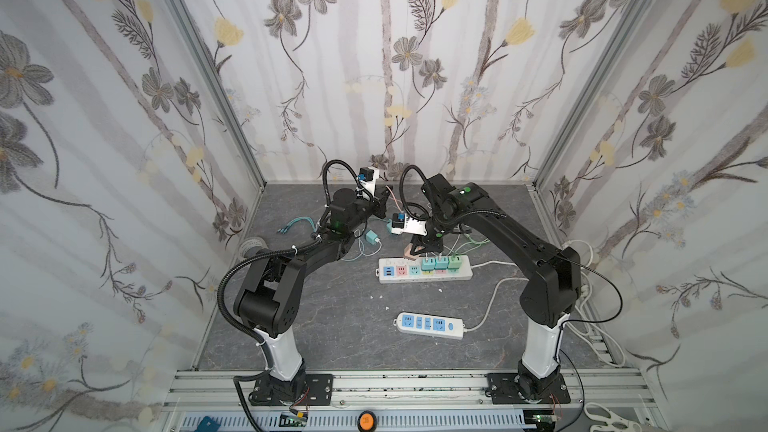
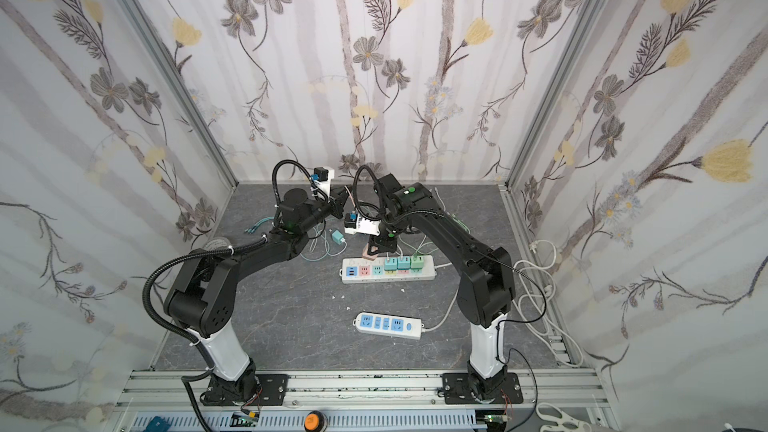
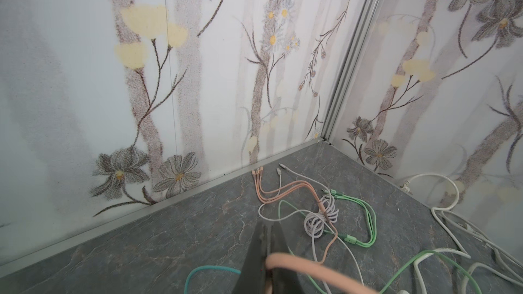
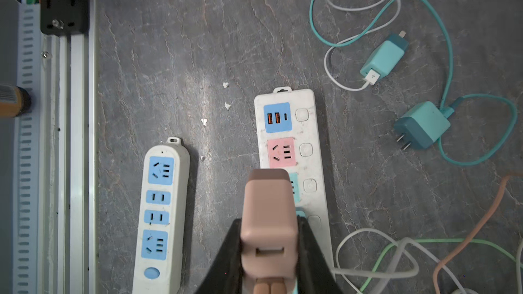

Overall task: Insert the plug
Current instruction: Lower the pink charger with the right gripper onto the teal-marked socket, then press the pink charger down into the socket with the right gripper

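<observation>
The plug point(image 4: 268, 210) is a pink charger block, and my right gripper point(image 4: 269, 229) is shut on its sides. It hangs just above the white power strip point(image 4: 317, 165), over the teal socket beside the pink socket point(image 4: 281, 152). Both top views show the plug point(image 1: 410, 253) point(image 2: 368, 252) at the strip's point(image 1: 465, 274) point(image 2: 428, 274) far edge. Its prongs are hidden. My left gripper point(image 3: 267, 230) is shut on a pink cable point(image 3: 300, 268) near the back wall, seen in a top view point(image 1: 384, 201).
Three plugs point(image 1: 440, 263) sit in the strip's right sockets. A second strip with blue sockets point(image 1: 430, 325) point(image 4: 161, 207) lies nearer the front. Two teal chargers point(image 4: 421, 125) point(image 4: 385, 57) and loose cables point(image 3: 319, 219) lie behind the strip. White cords point(image 1: 594, 342) run along the right wall.
</observation>
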`<state>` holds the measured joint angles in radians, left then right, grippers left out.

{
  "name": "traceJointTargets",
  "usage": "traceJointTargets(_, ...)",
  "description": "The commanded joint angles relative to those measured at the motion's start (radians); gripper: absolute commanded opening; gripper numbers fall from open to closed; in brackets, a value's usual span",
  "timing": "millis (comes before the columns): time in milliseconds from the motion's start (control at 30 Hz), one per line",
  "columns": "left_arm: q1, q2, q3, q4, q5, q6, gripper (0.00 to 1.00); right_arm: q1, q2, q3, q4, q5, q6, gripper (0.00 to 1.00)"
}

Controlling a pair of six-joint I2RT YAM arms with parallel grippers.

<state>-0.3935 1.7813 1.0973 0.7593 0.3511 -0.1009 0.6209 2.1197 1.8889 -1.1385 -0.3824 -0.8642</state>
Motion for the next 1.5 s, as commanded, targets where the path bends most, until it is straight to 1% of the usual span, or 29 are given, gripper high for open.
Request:
traceJointTargets(0, 0.004, -0.021, -0.023, -0.074, -0.071, -0.01, 0.0, 0.034, 0.07, 0.056, -0.106, 0.179, -0.042, 0.0)
traceJointTargets(167, 0.004, -0.045, -0.052, -0.135, -0.08, -0.031, 0.0, 0.061, 0.135, 0.093, -0.139, 0.28, -0.057, 0.0)
traceJointTargets(433, 0.003, -0.046, -0.08, -0.17, -0.067, -0.033, 0.0, 0.095, 0.197, 0.098, -0.092, 0.363, -0.056, 0.0)
traceJointTargets(633, 0.004, -0.044, -0.085, -0.174, -0.067, -0.03, 0.0, 0.098, 0.214, 0.096, -0.078, 0.376, -0.052, 0.0)
traceJointTargets(1000, 0.003, -0.04, -0.08, -0.188, -0.055, -0.023, 0.0, 0.094, 0.249, 0.089, -0.027, 0.335, -0.05, 0.0)
traceJointTargets(1233, 0.003, -0.047, -0.061, -0.227, -0.035, -0.005, 0.0, 0.094, 0.247, 0.048, -0.032, 0.372, -0.055, 0.0)
traceJointTargets(1367, 0.002, -0.05, -0.06, -0.238, -0.023, -0.01, 0.0, 0.095, 0.254, 0.027, -0.033, 0.359, -0.051, 0.0)
traceJointTargets(1467, 0.003, -0.045, -0.055, -0.246, -0.012, -0.013, 0.0, 0.097, 0.262, -0.005, -0.001, 0.348, -0.048, 0.0)
